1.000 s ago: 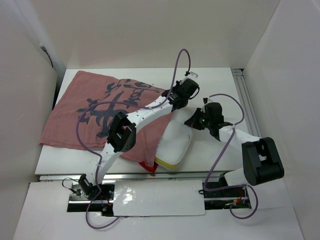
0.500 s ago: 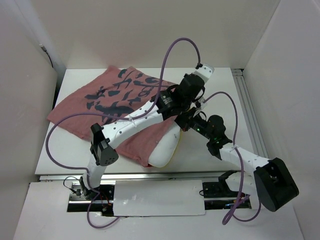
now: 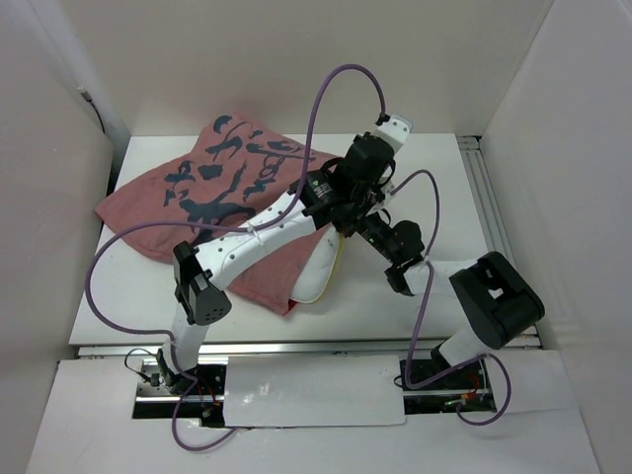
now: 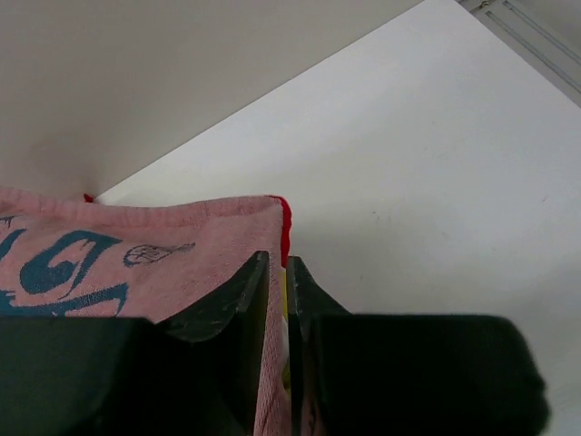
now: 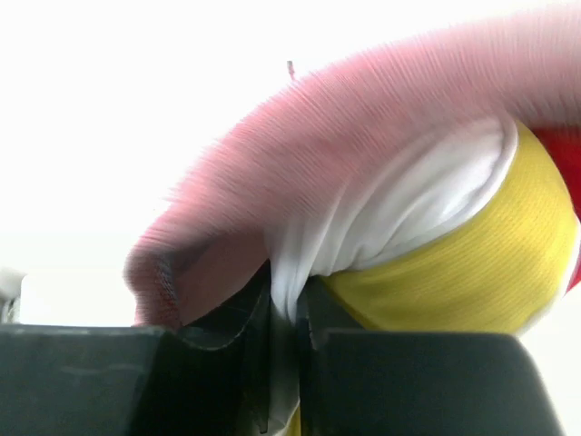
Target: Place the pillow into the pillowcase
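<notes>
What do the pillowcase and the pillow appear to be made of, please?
The pillowcase looks like soft woven cloth, matte and slightly fuzzy, possibly cotton: it drapes in folds and carries dark printed brushwork. The pillow looks like thin smooth white fabric over soft filling: it bunches into fine creases where pinched, and its yellow part shows a fine ribbed weave.
</notes>
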`<state>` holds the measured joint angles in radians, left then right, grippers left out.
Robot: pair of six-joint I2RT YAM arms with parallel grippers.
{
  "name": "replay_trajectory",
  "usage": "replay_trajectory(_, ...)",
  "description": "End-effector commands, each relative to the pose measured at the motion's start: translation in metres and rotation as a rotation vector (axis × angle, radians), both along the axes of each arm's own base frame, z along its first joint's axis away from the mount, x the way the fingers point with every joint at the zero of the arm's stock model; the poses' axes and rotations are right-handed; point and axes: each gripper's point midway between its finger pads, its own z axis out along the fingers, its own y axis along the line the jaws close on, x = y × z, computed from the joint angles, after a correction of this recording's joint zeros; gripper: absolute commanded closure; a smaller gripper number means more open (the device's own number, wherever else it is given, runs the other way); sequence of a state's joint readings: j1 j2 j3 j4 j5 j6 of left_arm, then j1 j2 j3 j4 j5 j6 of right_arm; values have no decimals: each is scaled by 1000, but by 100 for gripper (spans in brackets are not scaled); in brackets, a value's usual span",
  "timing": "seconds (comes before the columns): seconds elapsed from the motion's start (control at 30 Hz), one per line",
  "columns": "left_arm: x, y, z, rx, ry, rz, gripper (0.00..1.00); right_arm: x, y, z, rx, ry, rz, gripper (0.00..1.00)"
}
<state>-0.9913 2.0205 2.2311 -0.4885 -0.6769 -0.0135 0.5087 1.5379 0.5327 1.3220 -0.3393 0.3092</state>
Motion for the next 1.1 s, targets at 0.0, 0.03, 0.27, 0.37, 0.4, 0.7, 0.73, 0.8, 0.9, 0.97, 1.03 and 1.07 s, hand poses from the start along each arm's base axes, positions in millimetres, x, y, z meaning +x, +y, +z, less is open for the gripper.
replay_trajectory(0.0,-36,-59,0,-200,115,-221,73,26,-18,-37,62,245,-177,74)
replay_trajectory(0.03,-30,-57,-8,-214,146,-223,73,30,-23,-48,40,284,-204,70)
replay_trajectory(0.27,-2,-40,-76,-189,330,-196,25,21,-80,-94,13,574,-477,15)
replay_trajectory(0.37,-4,-34,-74,-216,350,-187,2,21,-123,-100,12,679,-660,7)
replay_trajectory(0.4,-7,-25,-67,-216,337,-170,0,18,-130,-94,8,689,-676,5)
replay_trajectory(0.7,-76,118,-121,-245,420,229,0,-47,-93,-112,-273,734,-340,1)
replay_trajectory(0.73,-90,135,-134,-254,448,270,0,-56,-81,-111,-281,736,-273,1)
replay_trajectory(0.8,-122,167,-141,-329,469,328,0,-73,-59,-111,-325,709,-167,1)
replay_trajectory(0.9,-174,196,-204,-316,601,375,0,-87,-32,-117,-385,659,-51,1)
replay_trajectory(0.97,-192,199,-249,-273,654,335,0,-96,-12,-115,-412,632,21,1)
replay_trajectory(1.03,-202,195,-270,-277,688,331,0,-98,3,-119,-452,635,55,1)
replay_trajectory(1.07,-205,195,-277,-260,702,336,0,-97,6,-122,-471,626,50,1)
